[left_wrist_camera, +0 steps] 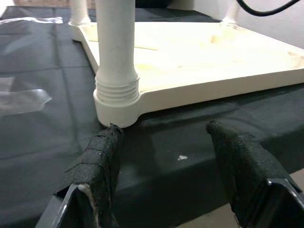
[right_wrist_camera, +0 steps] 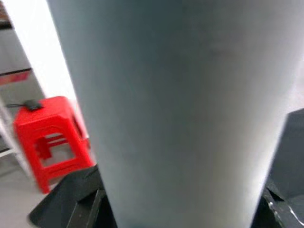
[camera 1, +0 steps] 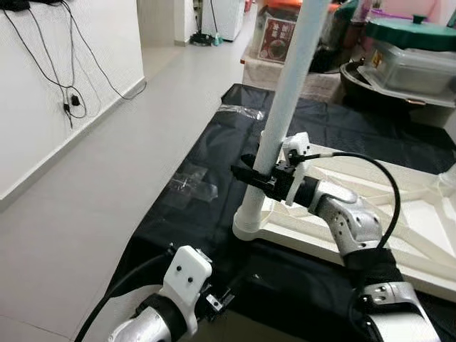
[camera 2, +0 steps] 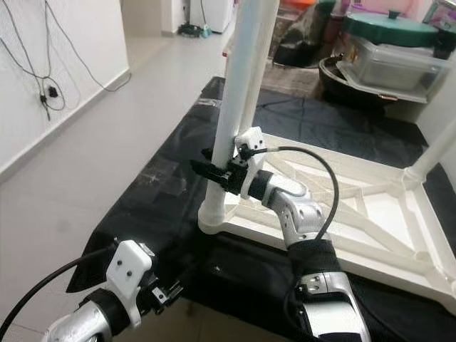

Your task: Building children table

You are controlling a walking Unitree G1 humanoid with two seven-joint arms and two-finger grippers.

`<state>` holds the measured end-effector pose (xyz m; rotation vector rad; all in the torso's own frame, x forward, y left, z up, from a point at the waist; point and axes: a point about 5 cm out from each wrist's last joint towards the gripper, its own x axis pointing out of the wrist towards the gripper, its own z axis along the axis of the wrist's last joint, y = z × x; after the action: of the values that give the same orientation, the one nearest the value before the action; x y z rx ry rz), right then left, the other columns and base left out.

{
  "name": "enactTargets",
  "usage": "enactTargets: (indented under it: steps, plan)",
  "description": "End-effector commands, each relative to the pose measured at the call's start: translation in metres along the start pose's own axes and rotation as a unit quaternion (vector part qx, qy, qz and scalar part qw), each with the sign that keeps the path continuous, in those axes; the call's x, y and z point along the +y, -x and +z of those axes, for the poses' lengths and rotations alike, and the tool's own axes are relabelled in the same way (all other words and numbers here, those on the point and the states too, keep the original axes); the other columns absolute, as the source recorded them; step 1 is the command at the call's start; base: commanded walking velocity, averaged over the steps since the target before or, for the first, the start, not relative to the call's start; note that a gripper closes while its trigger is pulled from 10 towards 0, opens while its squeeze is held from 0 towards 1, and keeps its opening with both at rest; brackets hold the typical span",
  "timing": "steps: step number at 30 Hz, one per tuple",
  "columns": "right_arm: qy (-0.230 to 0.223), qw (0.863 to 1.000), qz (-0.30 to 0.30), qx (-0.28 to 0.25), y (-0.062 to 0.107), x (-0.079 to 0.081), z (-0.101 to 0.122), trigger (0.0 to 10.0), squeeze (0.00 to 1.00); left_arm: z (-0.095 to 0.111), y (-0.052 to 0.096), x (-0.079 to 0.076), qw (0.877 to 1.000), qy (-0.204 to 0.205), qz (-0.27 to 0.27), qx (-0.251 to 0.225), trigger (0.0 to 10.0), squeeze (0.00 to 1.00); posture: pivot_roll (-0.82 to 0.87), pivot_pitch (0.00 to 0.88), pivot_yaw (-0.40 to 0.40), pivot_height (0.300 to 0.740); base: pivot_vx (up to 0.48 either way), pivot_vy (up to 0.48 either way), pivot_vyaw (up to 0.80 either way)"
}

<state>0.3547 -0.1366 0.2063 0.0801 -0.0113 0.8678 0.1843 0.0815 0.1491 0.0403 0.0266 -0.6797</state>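
The cream-white table top [camera 1: 420,221] lies upside down on a black cloth [camera 1: 206,142]. A white table leg [camera 1: 285,92] stands upright in its near-left corner socket [left_wrist_camera: 116,102]. My right gripper [camera 1: 251,174] is shut around this leg a little above the socket, and the leg [right_wrist_camera: 180,109] fills the space between its fingers. My left gripper [camera 1: 221,299] hangs low at the cloth's front edge, just short of the socket. It is open, with black padded fingers [left_wrist_camera: 102,161] spread and nothing between them. Another leg [camera 2: 434,153] rises at the far right corner.
Clear plastic wrap [camera 1: 189,182] lies on the cloth to the left of the leg. Lidded storage boxes [camera 1: 406,57] crowd the back right. Cables [camera 1: 68,100] hang on the left wall beside open floor. A red stool [right_wrist_camera: 47,142] stands beyond.
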Motion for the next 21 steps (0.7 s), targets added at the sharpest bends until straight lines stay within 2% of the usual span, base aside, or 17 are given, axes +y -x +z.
enactTargets:
  steps: [1, 2, 3, 4, 5, 6, 7, 8, 9, 10, 11, 13, 15, 17, 18, 20, 21]
  plan:
    - [-0.014, 0.999, -0.044, 0.005, 0.005, -0.006, -0.006, 0.0, 0.0, -0.003, 0.0, -0.001, 1.0, -0.003, -0.003, 0.005, 10.0, 0.0, 0.19, 0.036, -0.149, 0.74, 0.0, 0.0, 0.0]
    - [-0.014, 0.997, -0.071, -0.002, 0.005, -0.008, -0.005, 0.0, 0.0, -0.004, -0.001, -0.001, 1.0, -0.003, -0.003, 0.005, 10.0, 0.0, 0.19, 0.036, -0.149, 0.74, 0.0, 0.0, 0.0]
    - [-0.017, 0.987, -0.157, -0.011, 0.008, -0.012, -0.003, 0.0, 0.0, -0.005, -0.002, 0.0, 1.0, -0.003, -0.004, 0.006, 10.0, 0.0, 0.17, 0.022, -0.134, 0.74, 0.0, 0.0, 0.0]
    - [-0.017, 0.987, -0.157, -0.011, 0.008, -0.012, -0.003, 0.0, 0.0, -0.005, -0.002, 0.0, 1.0, -0.003, -0.004, 0.006, 10.0, 0.0, 0.17, 0.022, -0.134, 0.74, 0.0, 0.0, 0.0]
    - [-0.006, 0.925, -0.378, -0.023, 0.029, -0.018, -0.002, 0.0, 0.0, -0.007, -0.007, 0.002, 1.0, -0.005, -0.01, 0.005, 10.0, 0.0, 0.16, 0.008, -0.122, 0.74, 0.0, 0.0, 0.0]
    - [-0.006, 0.925, -0.378, -0.023, 0.029, -0.018, -0.002, 0.0, 0.0, -0.007, -0.007, 0.002, 1.0, -0.005, -0.01, 0.005, 10.0, 0.0, 0.16, 0.008, -0.122, 0.74, 0.0, 0.0, 0.0]
    - [-0.003, 0.892, -0.451, -0.027, 0.04, -0.018, -0.002, 0.0, 0.0, -0.008, -0.009, 0.003, 1.0, -0.005, -0.012, 0.005, 10.0, 0.0, 0.16, 0.008, -0.122, 0.74, 0.0, 0.0, 0.0]
    - [0.0, 0.875, -0.483, -0.029, 0.045, -0.018, -0.002, 0.0, 0.0, -0.008, -0.009, 0.003, 1.0, -0.005, -0.013, 0.005, 10.0, 0.0, 0.16, 0.008, -0.122, 0.74, 0.0, 0.0, 0.0]
    - [-0.004, 0.848, -0.529, -0.039, 0.05, -0.012, -0.004, 0.0, 0.0, -0.009, -0.012, 0.004, 1.0, -0.001, -0.011, 0.006, 10.0, 0.0, 0.15, 0.0, -0.113, 0.74, 0.0, 0.0, 0.0]
    - [-0.007, 0.829, -0.557, -0.046, 0.053, -0.008, -0.005, 0.0, 0.0, -0.01, -0.014, 0.005, 1.0, 0.002, -0.01, 0.007, 10.0, 0.0, 0.15, 0.0, -0.113, 0.74, 0.0, 0.0, 0.0]
    - [-0.007, 0.829, -0.557, -0.046, 0.053, -0.008, -0.005, 0.0, 0.0, -0.01, -0.014, 0.005, 1.0, 0.002, -0.01, 0.007, 10.0, 0.0, 0.15, 0.0, -0.113, 0.74, 0.0, 0.0, 0.0]
    - [-0.02, 0.807, -0.587, -0.057, 0.053, -0.001, -0.007, 0.0, 0.0, -0.011, -0.016, 0.007, 1.0, 0.006, -0.007, 0.007, 10.0, 0.0, 0.15, 0.0, -0.114, 0.74, 0.0, 0.0, 0.0]
    - [-0.03, 0.803, -0.592, -0.061, 0.049, 0.003, -0.008, 0.0, 0.0, -0.012, -0.017, 0.008, 1.0, 0.008, -0.004, 0.007, 10.0, 0.0, 0.15, 0.0, -0.114, 0.74, 0.0, 0.0, 0.0]
    - [-0.036, 0.785, -0.614, -0.065, 0.049, 0.007, -0.009, 0.0, 0.0, -0.012, -0.018, 0.008, 1.0, 0.008, -0.004, 0.007, 10.0, 0.0, 0.15, 0.0, -0.111, 0.74, 0.0, 0.0, 0.0]
    - [-0.036, 0.785, -0.614, -0.065, 0.049, 0.007, -0.009, 0.0, 0.0, -0.012, -0.018, 0.008, 1.0, 0.008, -0.004, 0.007, 10.0, 0.0, 0.15, 0.0, -0.111, 0.74, 0.0, 0.0, 0.0]
    - [-0.046, 0.767, -0.637, -0.055, 0.035, 0.019, -0.014, 0.0, 0.0, -0.013, -0.022, 0.008, 1.0, 0.001, -0.007, 0.003, 10.0, 0.0, 0.14, 0.0, -0.105, 0.74, 0.0, 0.0, 0.0]
    - [-0.046, 0.767, -0.637, -0.055, 0.035, 0.019, -0.014, 0.0, 0.0, -0.013, -0.022, 0.008, 1.0, 0.001, -0.007, 0.003, 10.0, 0.0, 0.14, 0.0, -0.105, 0.74, 0.0, 0.0, 0.0]
